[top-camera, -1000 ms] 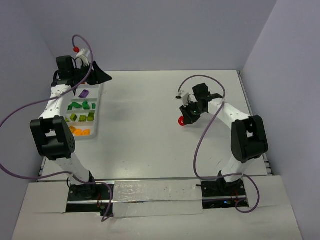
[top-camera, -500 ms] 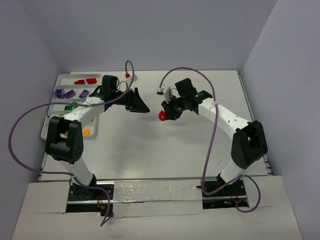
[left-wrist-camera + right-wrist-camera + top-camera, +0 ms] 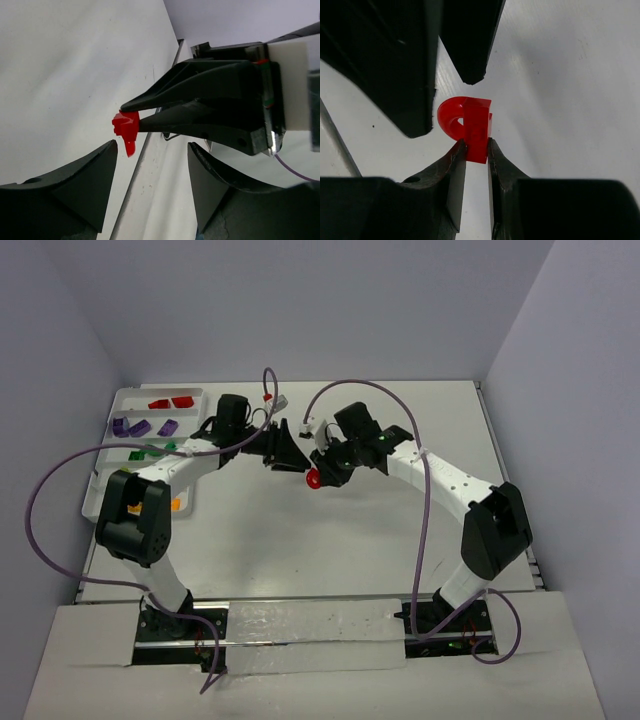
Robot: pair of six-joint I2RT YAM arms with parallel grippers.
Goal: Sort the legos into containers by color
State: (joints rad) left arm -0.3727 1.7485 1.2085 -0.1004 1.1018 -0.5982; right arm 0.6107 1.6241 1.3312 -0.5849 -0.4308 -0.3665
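My right gripper is shut on a red lego with a curved arch part and holds it above the middle of the table. In the right wrist view the lego is pinched between my fingertips. My left gripper is open, facing the right gripper, its tips just left of the lego. In the left wrist view the lego sits just beyond my open left gripper, near one finger. The white tray of containers lies at the far left with red, purple, green and orange legos.
The left gripper's two black fingers fill the top of the right wrist view, either side of the lego's far end. Purple cables arch over both arms. The table's walls rise at the back and sides.
The left gripper has swung from over the tray to the table's middle. The right gripper has carried the red lego leftward to meet it.
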